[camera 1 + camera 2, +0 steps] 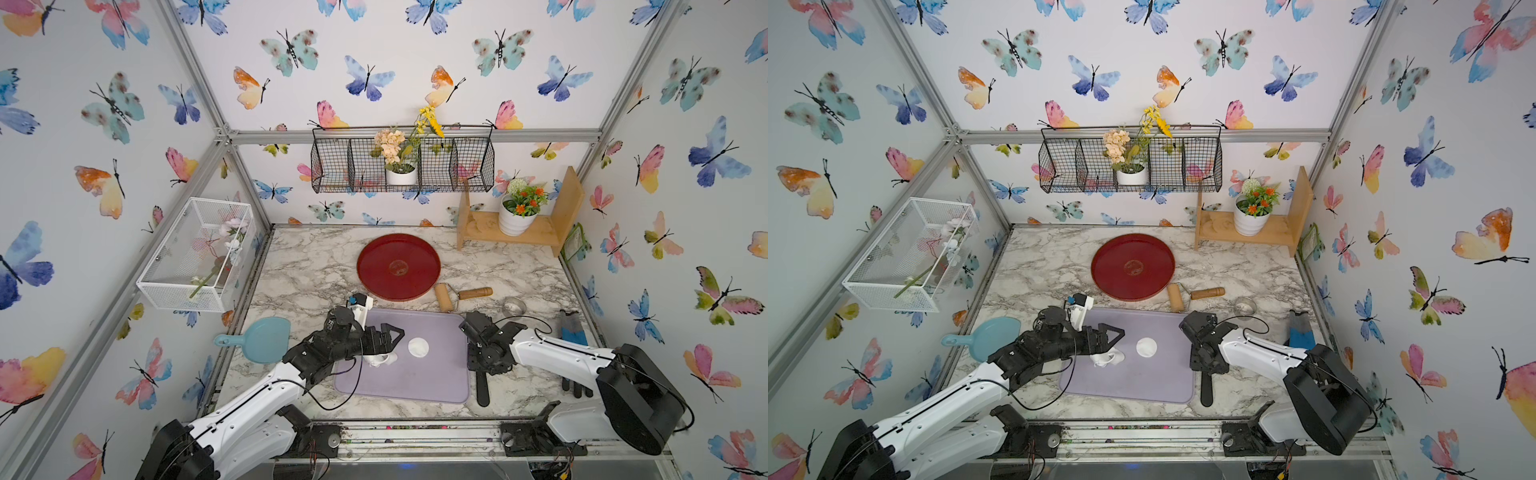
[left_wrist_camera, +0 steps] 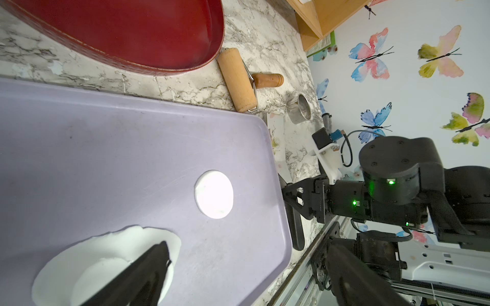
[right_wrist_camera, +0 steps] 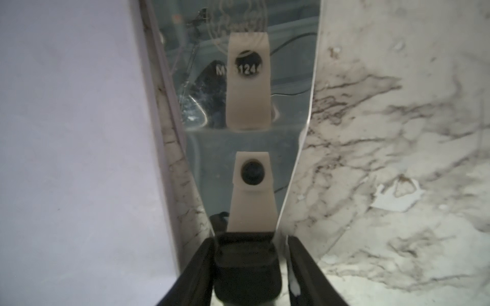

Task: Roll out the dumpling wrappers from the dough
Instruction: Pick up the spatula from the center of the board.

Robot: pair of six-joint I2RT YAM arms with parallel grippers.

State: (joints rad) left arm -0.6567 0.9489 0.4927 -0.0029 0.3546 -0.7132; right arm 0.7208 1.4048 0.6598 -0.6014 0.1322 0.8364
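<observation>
Done: one wrapper cut.
Pending: your dough, left of it.
Left gripper: wide, empty.
Right gripper: straddles scraper; grip unclear.

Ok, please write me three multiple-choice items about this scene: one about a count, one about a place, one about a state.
1. How many dumpling wrappers lie on the purple mat? A) one B) three C) none
2. Where does the wooden roller lie? A) on the purple mat B) on the marble table beside the red tray C) inside the red tray
3. How is the left hand? A) open B) shut on the roller C) shut on a wrapper
Key: 1A, one disc lies near the dough; 2B, it lies off the mat, next to the tray; 3A, its jaws stand wide apart.
</observation>
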